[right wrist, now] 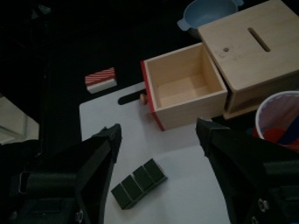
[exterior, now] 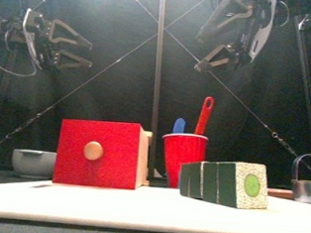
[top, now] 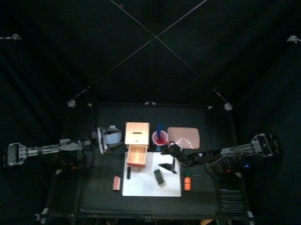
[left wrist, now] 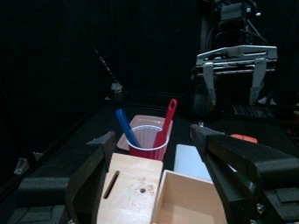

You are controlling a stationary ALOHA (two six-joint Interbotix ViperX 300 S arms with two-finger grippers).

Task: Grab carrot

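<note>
Both sets of fingers stood apart and empty. The carrot lay near the table's front edge, long axis front to back, just below the right gripper, which was the nearer; the left gripper hung left of the box.

The middle of the bench was crowded. The wooden box stood with its drawer pulled out, and the red cup with two tall utensils rose just beside it — a block for any low pass there. The black block lay on the white mat, near the front. The carrot lay at the mat's right edge, with free room above it. Both claws — left and right — hung above the things.
</note>
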